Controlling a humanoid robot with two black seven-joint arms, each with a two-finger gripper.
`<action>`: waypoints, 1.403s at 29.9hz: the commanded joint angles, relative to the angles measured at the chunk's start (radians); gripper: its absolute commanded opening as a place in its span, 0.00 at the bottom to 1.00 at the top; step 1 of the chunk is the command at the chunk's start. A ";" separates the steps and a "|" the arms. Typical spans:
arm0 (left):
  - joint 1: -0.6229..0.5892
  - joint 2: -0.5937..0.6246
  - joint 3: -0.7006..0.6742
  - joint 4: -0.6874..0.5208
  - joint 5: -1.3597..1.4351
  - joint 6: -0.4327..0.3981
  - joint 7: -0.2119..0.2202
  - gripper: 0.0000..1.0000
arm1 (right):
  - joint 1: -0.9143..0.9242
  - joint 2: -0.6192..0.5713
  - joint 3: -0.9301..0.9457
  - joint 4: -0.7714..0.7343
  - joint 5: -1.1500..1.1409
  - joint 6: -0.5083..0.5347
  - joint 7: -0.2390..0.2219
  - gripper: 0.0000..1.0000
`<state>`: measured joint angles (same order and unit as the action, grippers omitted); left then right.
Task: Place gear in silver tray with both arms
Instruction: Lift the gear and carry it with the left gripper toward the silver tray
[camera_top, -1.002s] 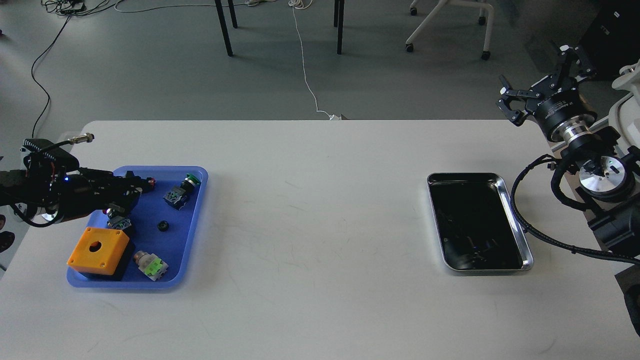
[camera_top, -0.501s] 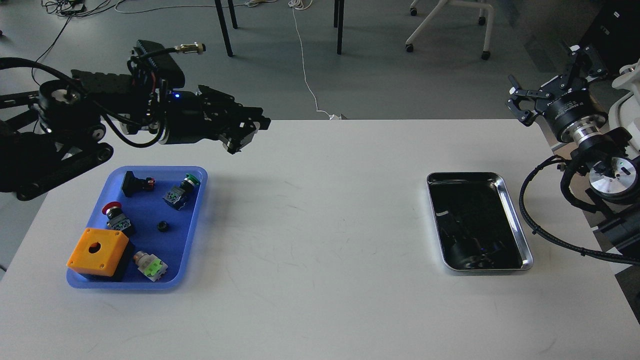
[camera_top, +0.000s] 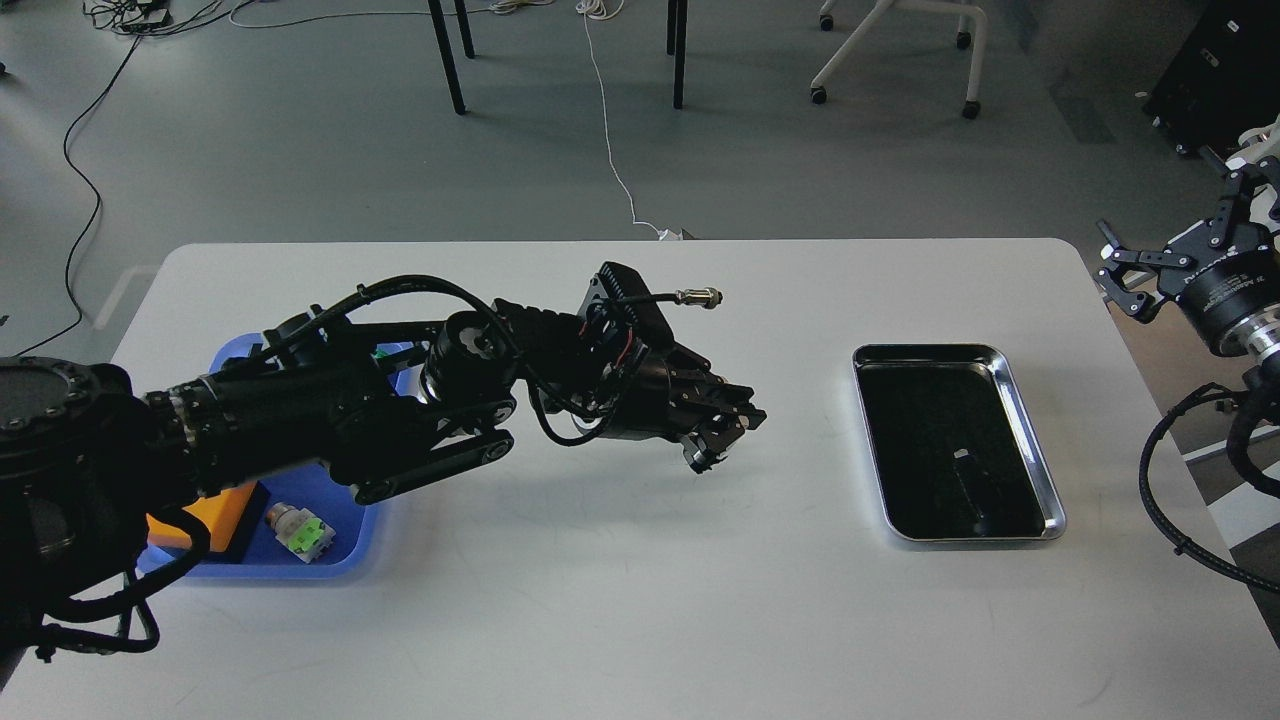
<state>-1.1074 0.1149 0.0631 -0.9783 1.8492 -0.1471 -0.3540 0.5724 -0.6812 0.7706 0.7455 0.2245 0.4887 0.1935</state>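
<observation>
The silver tray (camera_top: 1040, 470) lies at three o'clock on the desk (camera_top: 640, 600). The left gripper (camera_top: 722, 440) hovers mid-desk, fingers apparently narrow, contents unclear. The right gripper (camera_top: 1170, 265), at two o'clock, fingers wide.

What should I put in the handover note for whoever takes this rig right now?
Left gripper: over bare table between the two trays, fingers close together; whether it holds a part cannot be told.
Right gripper: open, empty, off the table's right edge.
Silver tray: right side of the table, nothing in it.
Blue tray: left side, largely hidden by the left arm; orange box and a green-tipped part show.
Done: nothing delivered. Left: get the part into the silver tray.
</observation>
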 joint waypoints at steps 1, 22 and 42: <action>0.023 -0.098 0.053 0.088 0.002 0.033 -0.002 0.21 | -0.034 -0.038 0.004 0.034 -0.001 0.000 0.000 1.00; 0.086 -0.115 0.228 0.207 0.001 0.193 -0.010 0.41 | -0.042 -0.049 0.003 0.060 -0.001 0.000 0.000 1.00; 0.044 0.038 -0.198 0.191 -0.749 0.170 -0.121 0.93 | 0.265 -0.057 -0.123 0.057 -0.195 0.000 0.000 1.00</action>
<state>-1.0464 0.0973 -0.0673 -0.7868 1.2893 0.0493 -0.4493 0.7535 -0.7406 0.7251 0.8050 0.0493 0.4887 0.1916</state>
